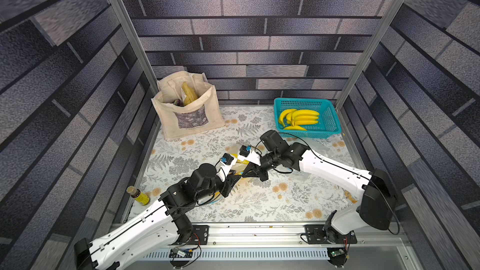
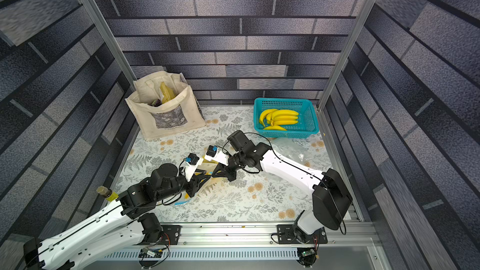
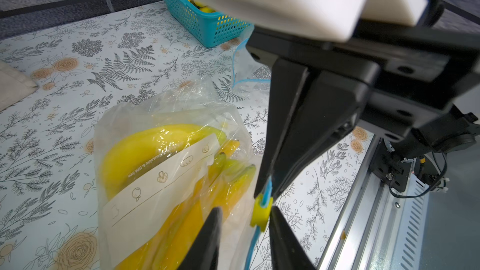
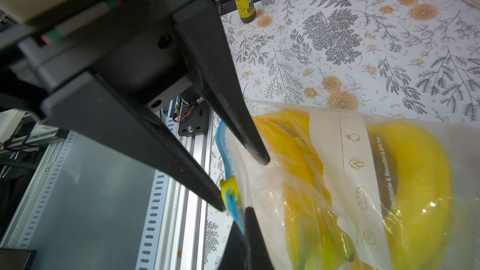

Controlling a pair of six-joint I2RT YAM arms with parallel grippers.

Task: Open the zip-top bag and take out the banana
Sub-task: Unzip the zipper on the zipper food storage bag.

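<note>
Zip-top bag (image 3: 122,118) w/ banana bunch (image 3: 145,149) inside: mid-table, mostly hidden under both wrists in both top views. Floral cloth (image 1: 259,203), brick-print walls (image 1: 259,35). L gripper (image 3: 244,211) part open, astride yellow slider (image 3: 261,212), no clamp. R gripper (image 4: 241,215) closed tight, pinching blue zip strip (image 3: 252,245).

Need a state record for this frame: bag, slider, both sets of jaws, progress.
bag: clear plastic zip-top bag, yellow bananas inside
slider: yellow zip slider on blue zip track
right gripper: jaws shut on the blue zip track, right beside the slider
left gripper: jaws open, one either side of the slider
progress: bananas not yet out
</note>
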